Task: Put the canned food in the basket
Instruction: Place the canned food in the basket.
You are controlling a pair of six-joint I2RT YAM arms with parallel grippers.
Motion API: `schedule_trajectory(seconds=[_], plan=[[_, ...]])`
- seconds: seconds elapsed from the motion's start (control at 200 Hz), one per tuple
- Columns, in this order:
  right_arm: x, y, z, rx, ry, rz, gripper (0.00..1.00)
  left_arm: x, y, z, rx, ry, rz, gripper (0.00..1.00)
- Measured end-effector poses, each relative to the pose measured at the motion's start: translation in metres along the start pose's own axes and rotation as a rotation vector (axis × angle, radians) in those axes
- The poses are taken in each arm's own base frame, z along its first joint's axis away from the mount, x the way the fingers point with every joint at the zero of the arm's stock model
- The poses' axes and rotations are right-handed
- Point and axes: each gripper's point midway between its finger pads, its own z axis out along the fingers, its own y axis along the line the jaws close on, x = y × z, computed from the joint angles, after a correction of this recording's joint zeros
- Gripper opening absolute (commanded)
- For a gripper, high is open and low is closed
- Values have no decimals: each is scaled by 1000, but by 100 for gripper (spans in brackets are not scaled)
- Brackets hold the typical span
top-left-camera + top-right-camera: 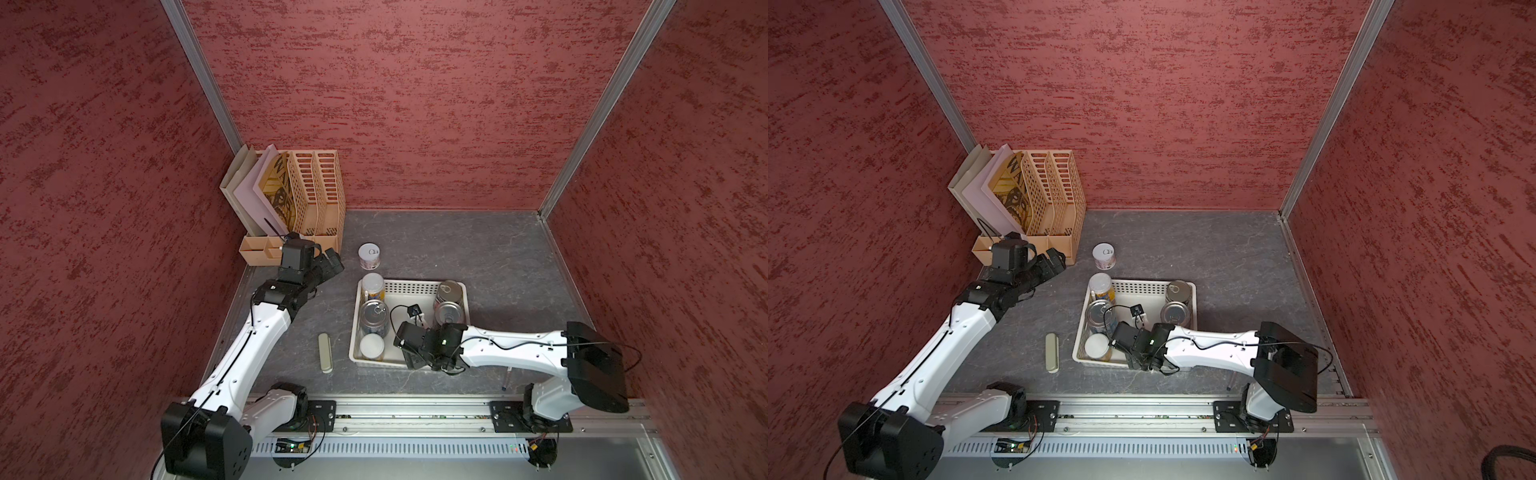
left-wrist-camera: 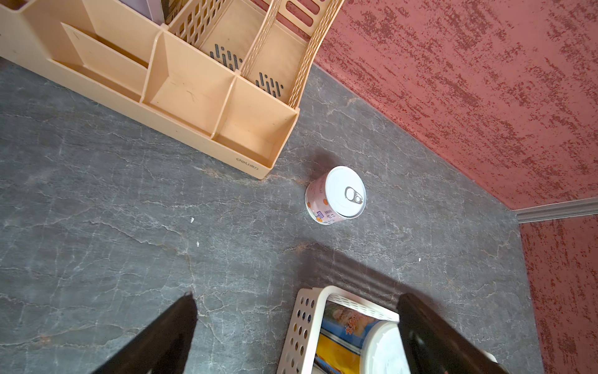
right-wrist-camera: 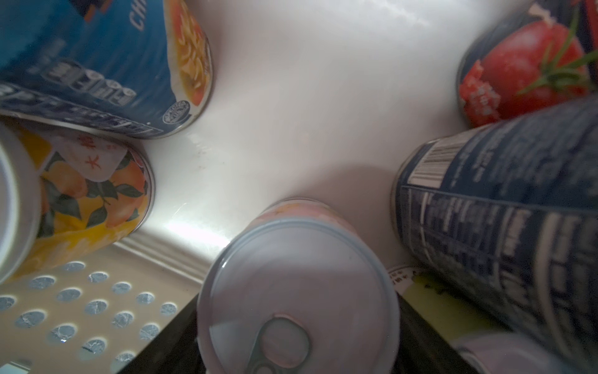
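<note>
**One tin still out, the rest in or going in**

Start at your left gripper [image 1: 334,259]. It hovers above the table [image 1: 457,249], off the basket's far left corner and in front of the file organizer [image 1: 316,195]. Its jaws are spread wide with nothing between them. The beige case [image 1: 325,352] lies flat just beside the basket's left wall. It is not food, so leave it.

The lone tin [image 1: 370,255] is your remaining job. This short, white-topped pull-tab tin stands upright on the table just behind the basket's far left corner, clear of the rim. The left wrist view looks straight towards it.

Now the basket [image 1: 415,286] itself. Along its left wall stand three cans:
- a yellow-labelled can [image 1: 372,286] at the far corner
- a metal-topped blue can [image 1: 374,318] in the middle
- a white-topped can [image 1: 372,347] at the near corner

Your right gripper [image 3: 299,307] is down inside the basket at its near wall. A short pull-tab tin [image 3: 291,252] sits between its jaws, which stand far apart on either side of it. The tin looks to be down at the basket floor, but you cannot tell whether the jaws press on it or have let go.

Along the basket's right wall stand a tomato-labelled can [image 1: 450,291] at the far corner and a dark-labelled can [image 1: 448,312] in front of it.

That makes six cans visibly inside. A pale blurred shape near the right jaw may be another, though it is too unclear to tell. My reading is that you are near the end. Free the right gripper from the tin, then bring in the lone tin with the left one.
</note>
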Motion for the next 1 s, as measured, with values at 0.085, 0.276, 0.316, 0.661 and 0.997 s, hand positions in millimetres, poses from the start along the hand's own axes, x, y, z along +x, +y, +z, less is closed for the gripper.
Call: schedule_trajectory(seconds=[0.085,0.276,0.316,0.661,0.997], plan=[[-4,-1,-5,12,-3,-7,91,0,0,0,1,1,-1,100],[-12,5,-20,33,7,-74,98,0,0,0,2,2,-2,100],[-15,7,-22,36,10,-88,98,0,0,0,3,3,-2,100],[-62,26,-19,38,-13,-151,96,1,-1,0,5,4,-8,100],[-44,6,13,96,76,-171,69,1,-1,0,7,6,-8,100]])
